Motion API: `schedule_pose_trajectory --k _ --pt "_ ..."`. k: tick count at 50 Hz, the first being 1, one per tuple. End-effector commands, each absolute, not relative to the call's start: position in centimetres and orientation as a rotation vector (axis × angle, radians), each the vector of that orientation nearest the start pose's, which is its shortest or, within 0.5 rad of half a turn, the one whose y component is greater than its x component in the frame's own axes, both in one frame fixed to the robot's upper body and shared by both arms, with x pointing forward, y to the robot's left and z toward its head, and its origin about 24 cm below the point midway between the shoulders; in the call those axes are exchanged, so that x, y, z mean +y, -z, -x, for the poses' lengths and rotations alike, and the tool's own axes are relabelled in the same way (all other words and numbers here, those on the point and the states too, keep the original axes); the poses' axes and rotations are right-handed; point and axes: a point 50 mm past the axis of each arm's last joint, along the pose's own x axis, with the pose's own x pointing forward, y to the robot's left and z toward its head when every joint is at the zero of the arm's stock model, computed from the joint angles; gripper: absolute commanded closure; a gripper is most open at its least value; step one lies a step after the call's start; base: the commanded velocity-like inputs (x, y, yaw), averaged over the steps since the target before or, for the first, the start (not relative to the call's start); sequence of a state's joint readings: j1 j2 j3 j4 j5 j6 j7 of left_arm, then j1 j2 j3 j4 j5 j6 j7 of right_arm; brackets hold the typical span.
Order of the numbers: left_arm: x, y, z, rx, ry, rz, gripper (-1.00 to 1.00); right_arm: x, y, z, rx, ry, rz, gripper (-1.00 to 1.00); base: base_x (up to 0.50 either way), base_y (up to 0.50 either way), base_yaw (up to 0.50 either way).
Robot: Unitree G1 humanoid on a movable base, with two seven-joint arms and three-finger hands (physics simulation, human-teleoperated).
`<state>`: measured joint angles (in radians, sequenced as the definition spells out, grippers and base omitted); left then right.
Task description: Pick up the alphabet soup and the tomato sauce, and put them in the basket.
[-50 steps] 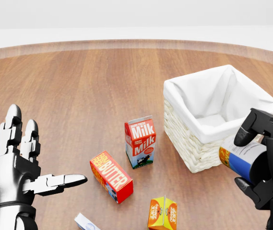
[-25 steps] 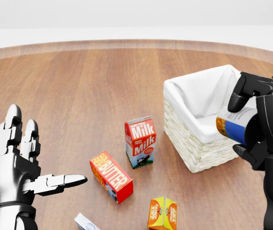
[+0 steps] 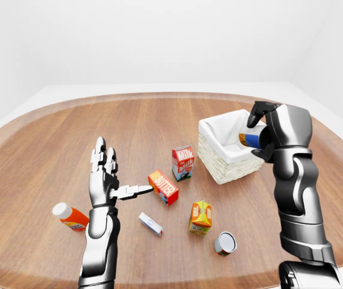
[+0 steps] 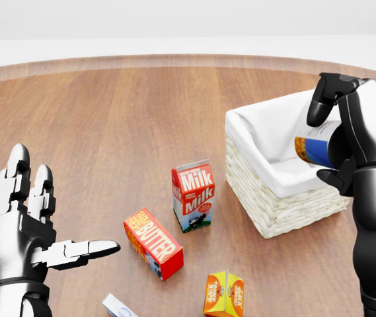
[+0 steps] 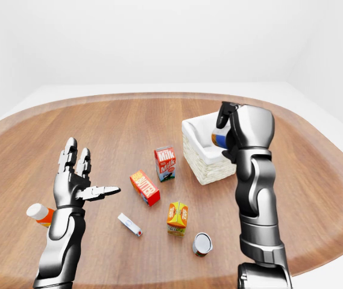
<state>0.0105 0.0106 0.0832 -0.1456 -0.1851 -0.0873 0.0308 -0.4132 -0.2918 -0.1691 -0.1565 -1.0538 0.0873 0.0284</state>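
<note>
The right hand (image 4: 330, 135) was closed round a can (image 4: 314, 150) with a blue and white label, holding it tilted over the near right part of the basket (image 4: 277, 208); whether this was the soup or the sauce could not be read from the label. The basket, woven with a white cloth lining, stood on the wooden table (image 4: 121, 119) to the right of the milk carton (image 4: 193, 195).

The left hand (image 4: 32, 231) hung at the left with its fingers spread wide and straight, gripping nothing.

A second can (image 3: 225, 243) lay on the table near the robot, right of the small orange carton (image 3: 201, 217) and well apart from the basket. The butter box (image 4: 152, 243) lay just left of the milk carton, toward the robot. A small white and blue box (image 3: 151, 224) lay left of the orange carton, and an orange bottle (image 3: 70, 217) with a white cap lay at the far left, beside the left forearm.
</note>
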Motion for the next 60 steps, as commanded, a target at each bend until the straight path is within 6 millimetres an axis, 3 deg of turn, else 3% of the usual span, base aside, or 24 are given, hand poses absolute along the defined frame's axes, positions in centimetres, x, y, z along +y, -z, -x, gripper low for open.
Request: schedule_pose_trajectory --k 1,31,40,49,60 --pt "17.4 -8.4 -24.8 -0.24 -0.104 0.168 -1.0 -21.4 -20.5 -31.9 -0.392 0.452 1.292 1.0 0.0 0.0 0.0" --pt "17.4 -8.5 -24.9 -0.245 -0.108 0.174 -1.0 -21.6 -18.9 -38.4 -0.258 0.445 1.296 1.0 0.0 0.0 0.0" --pt "17.4 -8.5 -24.8 -0.246 -0.105 0.174 -1.0 -21.3 -19.2 -39.4 -0.242 0.44 1.308 1.0 0.0 0.0 0.0" --pt "17.4 -8.4 -24.8 -0.243 -0.104 0.175 -1.0 -22.0 -17.8 -40.8 -0.167 0.418 1.303 1.0 0.0 0.0 0.0" --pt "17.4 -8.1 -24.8 -0.227 -0.101 0.174 -1.0 -21.2 -17.4 -41.4 -0.147 0.364 1.328 1.0 0.0 0.0 0.0"
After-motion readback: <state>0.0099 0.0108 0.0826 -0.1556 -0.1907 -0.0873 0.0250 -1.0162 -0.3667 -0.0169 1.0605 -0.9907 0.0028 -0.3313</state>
